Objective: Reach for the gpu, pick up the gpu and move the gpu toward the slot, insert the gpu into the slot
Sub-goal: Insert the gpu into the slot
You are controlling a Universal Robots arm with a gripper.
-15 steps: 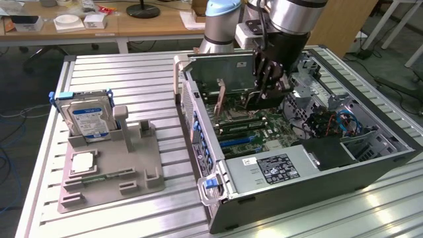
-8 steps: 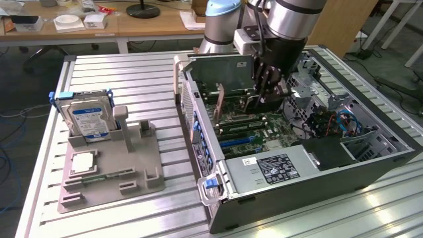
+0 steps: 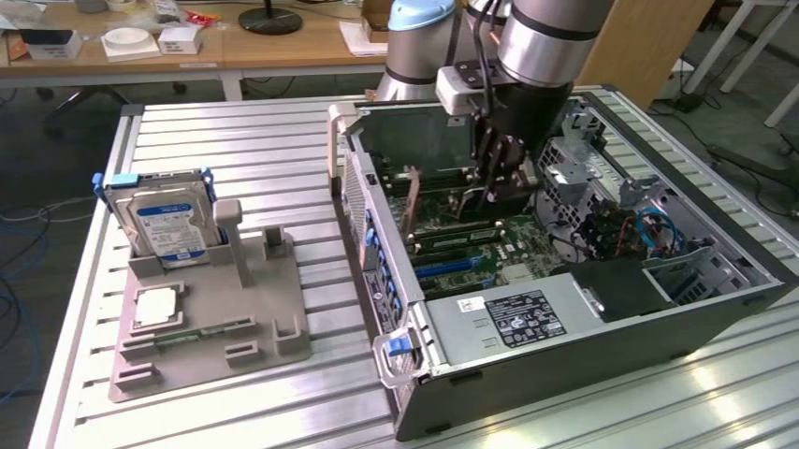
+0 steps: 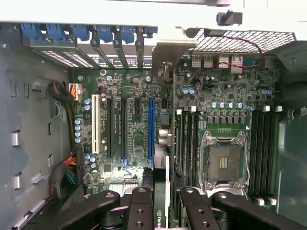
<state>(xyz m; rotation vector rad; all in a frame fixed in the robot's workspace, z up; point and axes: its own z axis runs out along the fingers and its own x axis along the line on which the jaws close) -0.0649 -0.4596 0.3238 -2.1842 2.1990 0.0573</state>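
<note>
Green and thin, the gpu (image 4: 162,143) — a flat circuit card seen edge-on in the wrist view — is clamped between the black fingers of the gripper (image 4: 162,203), upright above the green motherboard (image 4: 139,96). It hangs just beside the slot (image 4: 151,128), a long narrow blue plastic connector strip, with the square metal-framed processor socket (image 4: 224,163) on its other side. Outward, the open grey computer case (image 3: 600,346) rests on a slatted aluminium table (image 3: 250,150) — a boxy silver hard drive (image 3: 163,220) stands in a grey holder toward the exterior view's left.

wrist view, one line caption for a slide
Gripper holds the gpu edge-on above the motherboard, beside the blue slot.
</note>
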